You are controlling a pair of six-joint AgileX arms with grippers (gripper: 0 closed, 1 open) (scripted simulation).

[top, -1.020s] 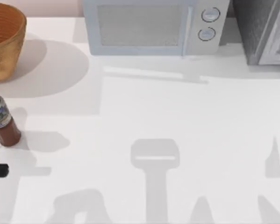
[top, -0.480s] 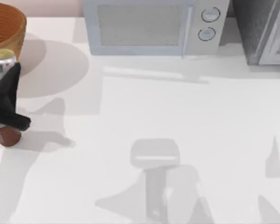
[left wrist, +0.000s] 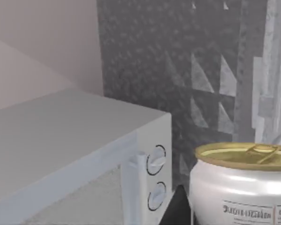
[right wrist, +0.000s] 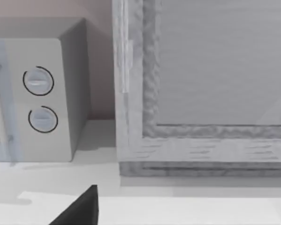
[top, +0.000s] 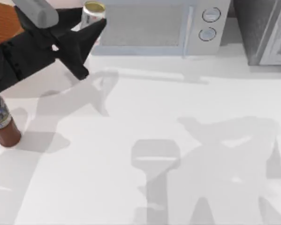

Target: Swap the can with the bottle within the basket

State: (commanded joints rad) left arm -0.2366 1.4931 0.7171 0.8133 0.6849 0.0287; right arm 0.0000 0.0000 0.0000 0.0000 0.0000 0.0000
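My left gripper (top: 91, 22) is shut on the can (top: 94, 10), a white can with a dull gold top, and holds it raised in front of the microwave's left end. In the left wrist view the can (left wrist: 241, 187) sits close up, with a black finger (left wrist: 178, 208) beside it. My black left arm crosses the basket (top: 4, 21) at the far left back, leaving a patch of its orange inside showing. The reddish-brown bottle (top: 3, 127) stands upright on the table at the left edge, its top hidden under the arm. A dark part of my right gripper (right wrist: 81, 211) shows low in the right wrist view.
A pale microwave (top: 149, 26) stands along the back of the table, with two round knobs (top: 210, 15) at its right end. A grey speckled cabinet (top: 267, 28) stands at the back right. Arm shadows lie across the white tabletop (top: 178, 108).
My left arm swung in from the left edge. It carried the can from beside the basket up and to the right, to the microwave's front. The bottle stayed put.
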